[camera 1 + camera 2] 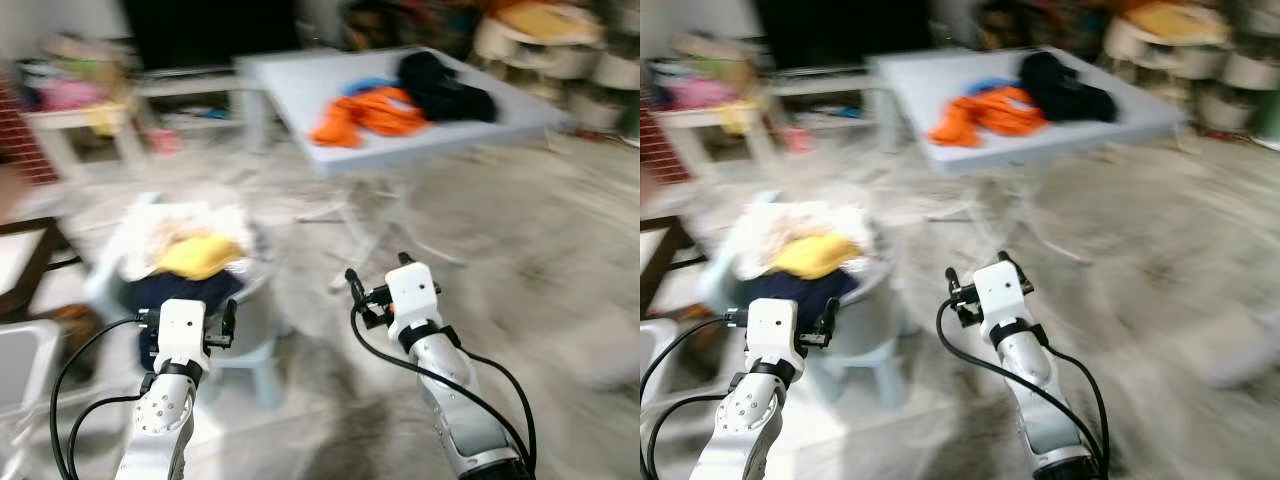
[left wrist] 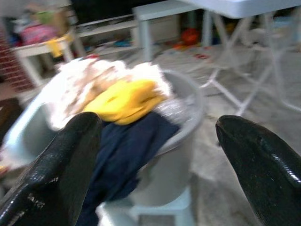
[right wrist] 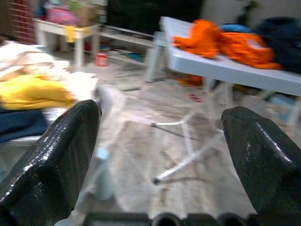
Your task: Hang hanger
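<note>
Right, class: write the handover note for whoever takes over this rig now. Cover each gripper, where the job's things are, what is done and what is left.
Left gripper: open, holding nothing, in front of the laundry basket.
Right gripper: open, holding nothing, over the floor, facing the table.
Things: the basket sits on a stool and is heaped with white, yellow and navy clothes. Orange clothes and dark clothes lie on the table. No hanger can be made out; the head views are blurred.
Done: nothing visible.
Left: find the hanger, pick it up, hang it.
</note>
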Robot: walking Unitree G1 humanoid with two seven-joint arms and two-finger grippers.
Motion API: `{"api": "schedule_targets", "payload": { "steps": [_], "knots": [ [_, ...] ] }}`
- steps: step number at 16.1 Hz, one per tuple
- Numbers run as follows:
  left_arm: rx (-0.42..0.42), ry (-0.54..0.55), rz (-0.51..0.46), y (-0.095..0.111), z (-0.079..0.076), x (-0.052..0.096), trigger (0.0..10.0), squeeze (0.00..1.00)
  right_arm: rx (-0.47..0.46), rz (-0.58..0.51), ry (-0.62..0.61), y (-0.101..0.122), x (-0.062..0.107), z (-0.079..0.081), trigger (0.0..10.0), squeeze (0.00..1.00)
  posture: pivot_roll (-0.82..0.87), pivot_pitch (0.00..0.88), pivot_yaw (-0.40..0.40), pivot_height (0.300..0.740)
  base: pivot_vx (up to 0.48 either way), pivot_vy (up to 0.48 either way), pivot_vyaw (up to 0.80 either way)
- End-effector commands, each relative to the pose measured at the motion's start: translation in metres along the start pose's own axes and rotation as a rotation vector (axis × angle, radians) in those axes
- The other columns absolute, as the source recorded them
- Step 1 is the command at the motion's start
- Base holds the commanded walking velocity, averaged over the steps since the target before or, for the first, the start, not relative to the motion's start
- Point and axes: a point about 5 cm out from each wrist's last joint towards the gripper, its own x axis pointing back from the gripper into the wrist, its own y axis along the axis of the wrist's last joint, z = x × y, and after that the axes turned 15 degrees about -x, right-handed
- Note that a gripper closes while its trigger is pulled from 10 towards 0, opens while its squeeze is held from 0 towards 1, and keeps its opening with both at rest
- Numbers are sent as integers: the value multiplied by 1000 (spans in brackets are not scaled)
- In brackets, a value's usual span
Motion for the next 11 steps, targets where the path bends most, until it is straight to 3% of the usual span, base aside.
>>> {"api": "schedule_targets", "payload": {
  "steps": [1,11],
  "knots": [
    [13,-6,-19,4,-1,0,10000,0,0,-3,-3,1,0,-3,10000,0,-28,0,42,740,259,0,513],
    [24,-43,-35,7,-8,-1,10000,0,-4,-7,30,0,1,2,10000,0,-28,0,48,740,294,0,0]
  ]
}}
